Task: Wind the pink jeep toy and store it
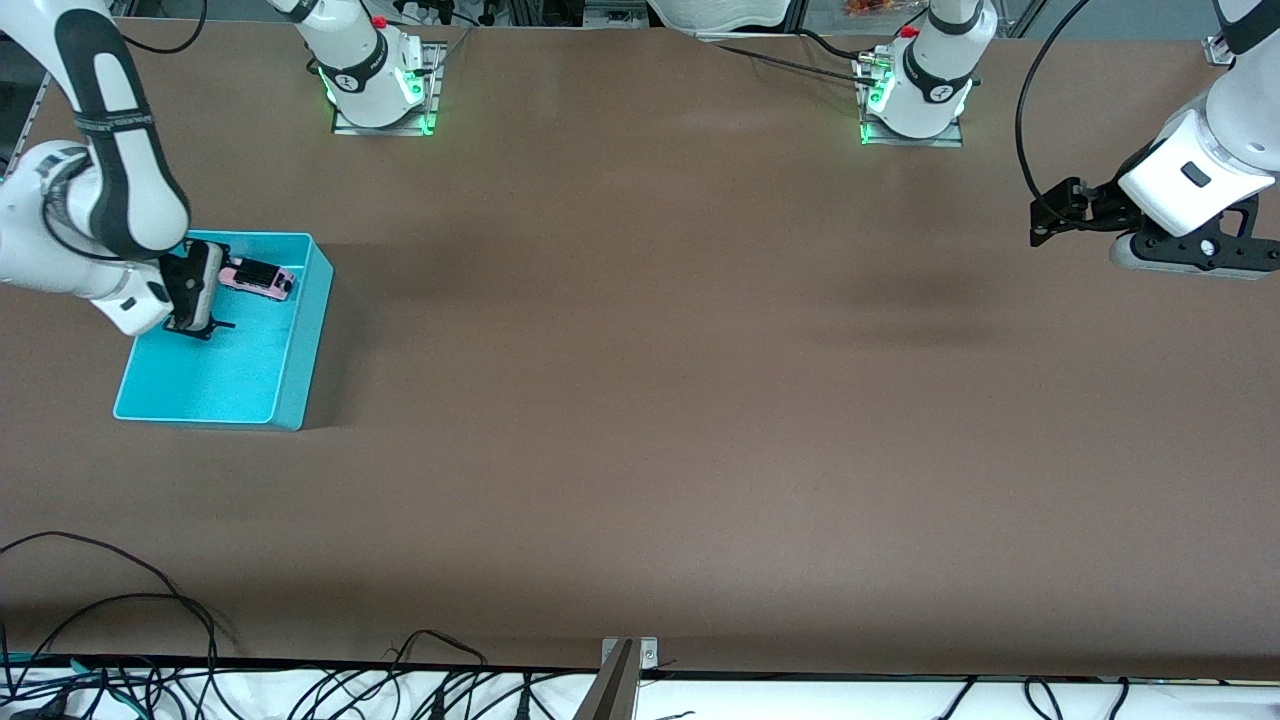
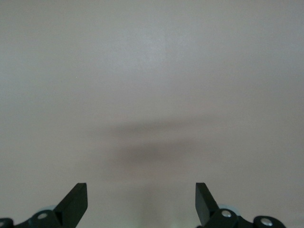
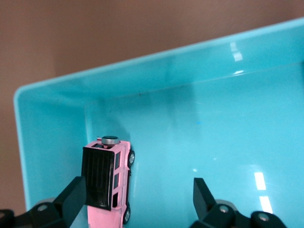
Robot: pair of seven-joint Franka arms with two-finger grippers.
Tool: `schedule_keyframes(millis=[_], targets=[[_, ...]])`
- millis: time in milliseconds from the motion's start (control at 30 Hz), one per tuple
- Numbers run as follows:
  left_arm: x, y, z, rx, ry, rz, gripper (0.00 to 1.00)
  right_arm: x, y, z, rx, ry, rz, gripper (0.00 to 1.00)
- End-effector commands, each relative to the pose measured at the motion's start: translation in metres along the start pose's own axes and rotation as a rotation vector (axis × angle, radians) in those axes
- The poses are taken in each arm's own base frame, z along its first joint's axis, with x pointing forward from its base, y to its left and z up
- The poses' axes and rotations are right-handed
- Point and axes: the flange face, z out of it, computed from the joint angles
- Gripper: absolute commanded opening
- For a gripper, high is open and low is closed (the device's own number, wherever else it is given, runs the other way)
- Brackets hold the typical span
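Right wrist view shows the pink jeep toy [image 3: 108,183] lying in the turquoise bin [image 3: 52,85], just beside one finger of the right gripper [image 3: 137,199]. Its fingers are spread wide and hold nothing. The left gripper [image 2: 141,202] waits over the bare table, also spread.

My front camera looks down from high across the brown table [image 1: 640,400]; my right wrist camera, close above, shares the turquoise plastic bin [image 1: 300,340].

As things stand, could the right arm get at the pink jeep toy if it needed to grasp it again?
Probably yes. The right gripper hangs open inside the turquoise bin, right beside the pink jeep toy, which lies uncovered on the bin floor near a wall. Only that wall might crowd one finger.
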Motion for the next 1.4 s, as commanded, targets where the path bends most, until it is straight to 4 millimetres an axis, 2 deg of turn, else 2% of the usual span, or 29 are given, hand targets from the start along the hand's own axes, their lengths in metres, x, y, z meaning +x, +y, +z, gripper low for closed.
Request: schedule_keyframes(millis=[0, 501, 601, 701, 868, 968, 1102, 1268, 1369], targets=[[0.001, 0.003, -0.008, -0.014, 0.002, -0.009, 1.0, 0.022, 0.011, -0.049, 0.005, 0.03, 0.071, 1.0], [0.001, 0.003, -0.007, -0.014, 0.0, -0.009, 1.0, 0.116, 0.006, -0.18, -0.007, 0.008, 0.508, 1.0], [0.001, 0.003, -0.007, -0.014, 0.0, -0.009, 1.0, 0.13, 0.003, -0.203, -0.023, -0.012, 0.613, 1.0], [0.001, 0.003, -0.008, -0.014, 0.002, -0.007, 1.0, 0.146, -0.003, -0.223, -0.039, -0.016, 0.761, 1.0], [0.001, 0.003, -0.008, -0.014, 0.002, -0.009, 1.0, 0.171, -0.013, -0.249, -0.071, -0.025, 1.129, 1.0], [0.001, 0.002, -0.008, -0.014, 0.002, -0.009, 1.0, 0.179, -0.017, -0.268, -0.113, -0.02, 1.214, 1.0], [0.001, 0.002, -0.008, -0.014, 0.002, -0.009, 1.0, 0.18, -0.016, -0.279, -0.14, -0.007, 1.223, 1.0], [0.001, 0.002, -0.007, -0.013, 0.0, -0.009, 1.0, 0.18, -0.016, -0.309, -0.216, 0.027, 1.225, 1.0], [0.001, 0.002, -0.007, -0.011, 0.0, -0.009, 1.0, 0.182, -0.019, -0.316, -0.244, 0.026, 1.237, 1.0]])
